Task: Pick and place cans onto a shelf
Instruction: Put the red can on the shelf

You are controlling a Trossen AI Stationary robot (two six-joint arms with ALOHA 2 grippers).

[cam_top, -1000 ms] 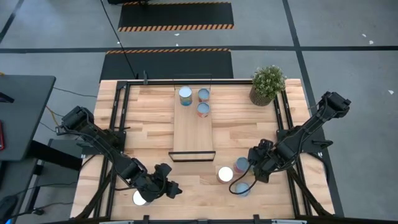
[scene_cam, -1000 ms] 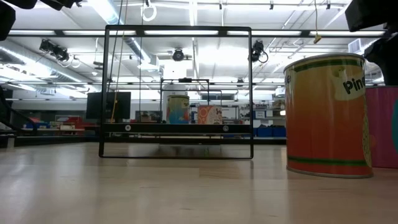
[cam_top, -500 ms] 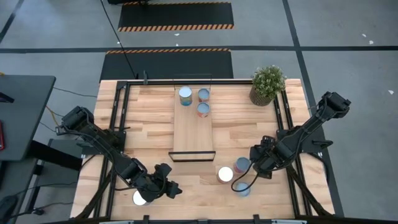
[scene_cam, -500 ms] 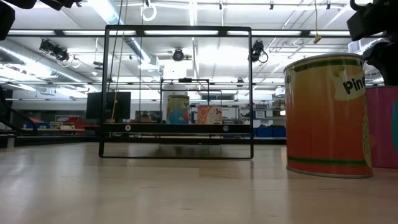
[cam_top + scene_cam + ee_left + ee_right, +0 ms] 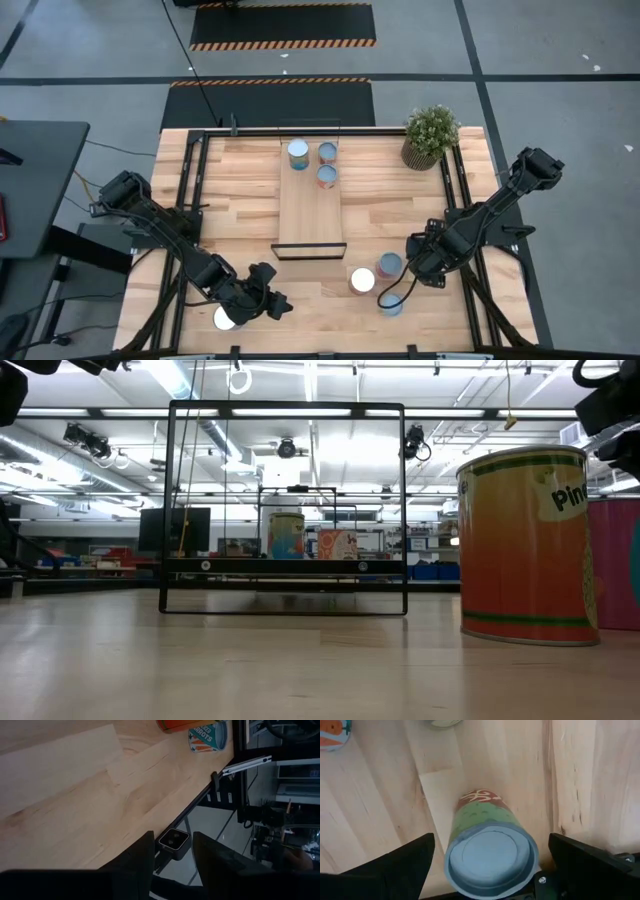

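Right end effector (image 5: pixel 400 291) has drifted slightly off the shelf (image 5: pixel 310 210) end, now spread wide over the pale-blue-topped can (image 5: pixel 491 861) standing on the table (image 5: pixel 240 190), ungrasped. Descent next, probably.

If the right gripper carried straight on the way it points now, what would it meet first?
Most likely the blue-topped can with the green label, which stands directly between the open fingers of the right gripper in its wrist view. How much gap remains above the can is unclear.
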